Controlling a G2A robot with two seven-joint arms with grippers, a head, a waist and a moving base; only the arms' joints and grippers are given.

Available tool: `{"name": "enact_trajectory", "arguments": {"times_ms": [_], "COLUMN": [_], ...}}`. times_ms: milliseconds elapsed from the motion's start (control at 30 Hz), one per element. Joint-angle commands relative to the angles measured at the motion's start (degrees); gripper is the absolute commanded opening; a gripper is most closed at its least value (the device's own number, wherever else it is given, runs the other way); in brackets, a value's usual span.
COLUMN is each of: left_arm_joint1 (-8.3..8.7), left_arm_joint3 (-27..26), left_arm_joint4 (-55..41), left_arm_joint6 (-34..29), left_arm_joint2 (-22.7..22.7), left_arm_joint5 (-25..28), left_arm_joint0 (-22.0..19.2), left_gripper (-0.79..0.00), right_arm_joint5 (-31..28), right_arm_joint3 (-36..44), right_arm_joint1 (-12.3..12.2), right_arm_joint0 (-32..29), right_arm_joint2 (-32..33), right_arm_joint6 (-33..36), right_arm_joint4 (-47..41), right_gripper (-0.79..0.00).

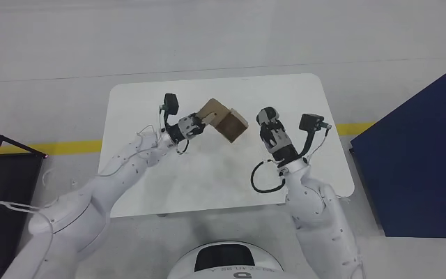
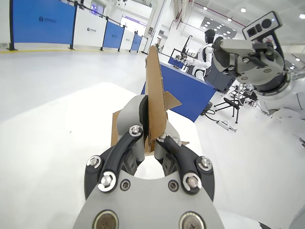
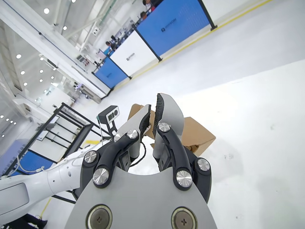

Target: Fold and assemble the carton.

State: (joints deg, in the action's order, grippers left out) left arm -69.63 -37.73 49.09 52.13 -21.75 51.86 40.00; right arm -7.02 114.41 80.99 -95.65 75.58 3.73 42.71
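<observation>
Left gripper (image 2: 152, 117) pinches carton (image 2: 155, 84), seemingly aloft.

White table (image 1: 209, 185), yellow floor line (image 1: 70, 147), blue panel (image 1: 411, 174)

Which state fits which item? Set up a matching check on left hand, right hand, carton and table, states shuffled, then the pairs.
1 left hand
2 right hand
3 carton
4 table

A white, under both arms
B shut on a carton flap
C brown, between the two hands
D shut, holding nothing

Pairs: 1-B, 2-D, 3-C, 4-A
</observation>
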Motion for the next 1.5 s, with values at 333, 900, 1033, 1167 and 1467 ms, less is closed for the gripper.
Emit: {"name": "enact_trajectory", "arguments": {"times_ms": [333, 900, 1033, 1167, 1467], "left_arm_joint1": [5.57, 8.68, 8.84, 9.0, 9.27], "left_arm_joint3": [-14.92, -14.65, -14.11, -13.97, -14.22], "left_arm_joint4": [16.5, 14.54, 13.59, 12.62, 11.3], "left_arm_joint6": [17.32, 22.36, 22.32, 22.55, 22.98], "left_arm_joint2": [-5.24, 2.91, 4.16, 5.04, 6.59], "left_arm_joint5": [-16.99, -22.03, -21.99, -22.22, -22.65], "left_arm_joint0": [5.46, 2.79, 2.19, 1.73, 0.9], "left_gripper": [-0.785, -0.785, -0.785, -0.785, -0.785], "right_arm_joint5": [-3.44, -5.54, -4.85, -3.84, -2.11], "right_arm_joint3": [-6.92, -10.24, -11.67, -12.77, -13.64], "right_arm_joint1": [-0.21, -0.34, -0.63, -0.81, -0.84], "right_arm_joint0": [4.3, 6.79, 8.22, 10.05, 11.4], "right_arm_joint2": [-1.51, -0.98, -1.58, -2.66, -4.91], "right_arm_joint6": [-1.44, 0.91, 6.62, 11.27, 12.11], "right_arm_joint4": [2.71, -2.19, -0.74, 0.46, 1.8], "right_gripper": [-0.779, 0.0, 0.0, 0.0, 0.0]}}
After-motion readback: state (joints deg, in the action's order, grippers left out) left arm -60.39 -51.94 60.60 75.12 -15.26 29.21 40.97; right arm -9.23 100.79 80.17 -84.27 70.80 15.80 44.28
